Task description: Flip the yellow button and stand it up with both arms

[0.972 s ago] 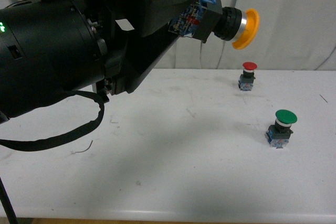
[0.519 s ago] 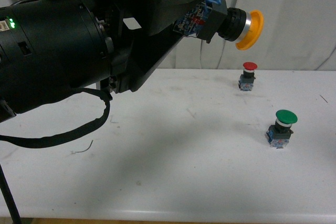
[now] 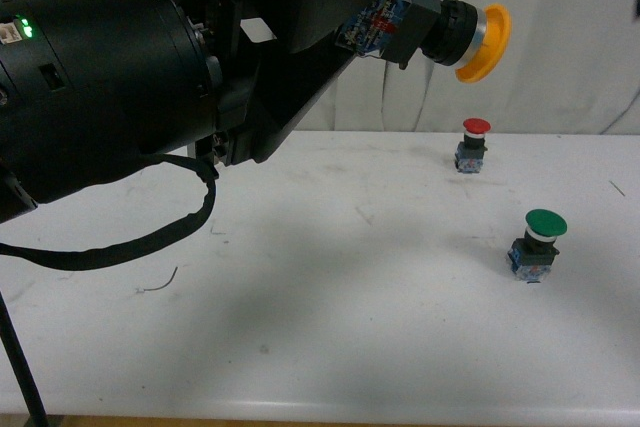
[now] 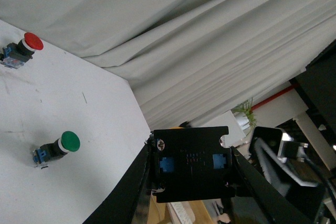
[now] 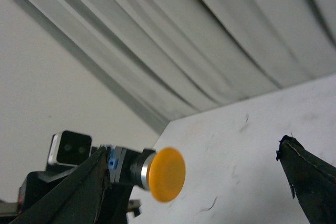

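Held in the air high above the desk [image 3: 330,347] and lying sideways: the yellow button [image 3: 445,32]. Cap turned toward the desk's right edge and tipped slightly downward, with silver ring and black collar behind it and blue-grey base toward the left. Clamped at the base by the left jaws, pressed onto it from both sides, collar and cap sticking out free past the tips. From the left wrist, only the dark back of the base visible, squeezed between two black fingers.

Behind that grip, the bulky black left arm [image 3: 100,87], green lights lit, a black cable [image 3: 150,242] hanging in a loop beneath it over the desk's left part.

Right jaws spread wide apart and holding nothing, one dark finger [image 5: 310,177] well apart from the round cap.

Down on the desk, standing upright near the far edge and toward the right: a red-capped switch [image 3: 473,144]. Nearer the front and closer to the right edge, also upright: a green-capped switch [image 3: 537,244]. Beyond the far edge, a pale pleated curtain [image 3: 570,67].
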Robot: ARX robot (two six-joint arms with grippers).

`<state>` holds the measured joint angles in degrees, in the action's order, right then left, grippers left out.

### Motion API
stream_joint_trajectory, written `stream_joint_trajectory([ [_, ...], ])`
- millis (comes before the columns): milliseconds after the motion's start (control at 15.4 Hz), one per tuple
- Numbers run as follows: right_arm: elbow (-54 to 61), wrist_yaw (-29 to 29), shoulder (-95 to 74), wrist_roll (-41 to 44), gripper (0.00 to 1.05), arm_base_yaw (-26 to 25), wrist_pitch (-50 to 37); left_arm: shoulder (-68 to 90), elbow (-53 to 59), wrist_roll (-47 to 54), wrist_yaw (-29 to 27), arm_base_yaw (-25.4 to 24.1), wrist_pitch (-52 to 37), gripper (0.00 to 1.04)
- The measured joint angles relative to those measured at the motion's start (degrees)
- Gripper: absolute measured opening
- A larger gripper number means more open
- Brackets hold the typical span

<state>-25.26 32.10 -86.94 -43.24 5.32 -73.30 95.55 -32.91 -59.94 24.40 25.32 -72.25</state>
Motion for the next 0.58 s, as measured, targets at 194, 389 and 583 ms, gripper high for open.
stream_joint_trajectory([
  [194, -0.1, 1.6, -2.6, -18.4, 0.98, 1.5, -0.5, 0.3, 0.0, 0.0, 0.0, 0.1, 0.2, 0.35],
  [389, -2.4, 0.1, -5.3, -30.9, 0.98, 1.6, -0.3, 0.3, 0.0, 0.0, 0.0, 0.1, 0.2, 0.35],
  [583, -5.9, -2.6, -10.2, -36.7, 0.98, 5.4, -0.4, 0.3, 0.0, 0.0, -0.2, 0.1, 0.0, 0.35],
])
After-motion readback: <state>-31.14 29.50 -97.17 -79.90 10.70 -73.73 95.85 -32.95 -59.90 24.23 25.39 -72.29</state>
